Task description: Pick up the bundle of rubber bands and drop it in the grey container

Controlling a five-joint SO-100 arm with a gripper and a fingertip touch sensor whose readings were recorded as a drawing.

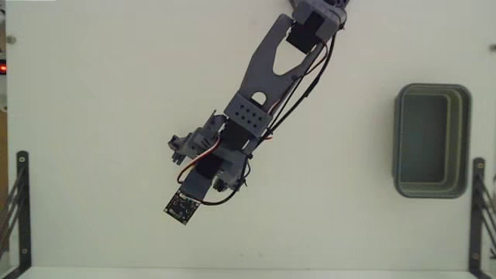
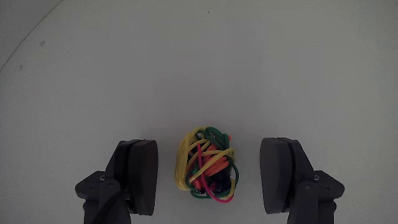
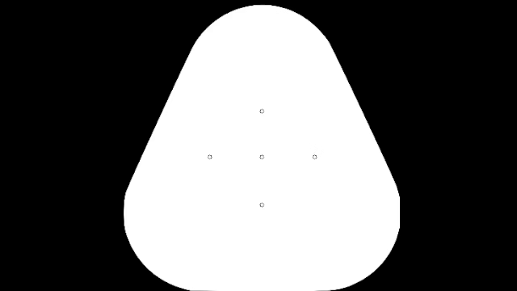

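Wrist view: hand (image 2: pixel 208 177) spread wide, holding nothing, one finger (image 2: pixel 138 174) at 9 o'clock and the other at 3 o'clock of the bundle of rubber bands (image 2: pixel 206 165), clear gaps both sides. Bundle sits on the white worktop (image 2: pixel 199 62). Fixed view: arm hides the bundle; grey container (image 1: pixel 432 141) well apart at 3 o'clock of the arm, looks empty. Step: pre-grasp, straddle done. Next, I'd say: close squarely on the ball, lift, swing toward the tub.
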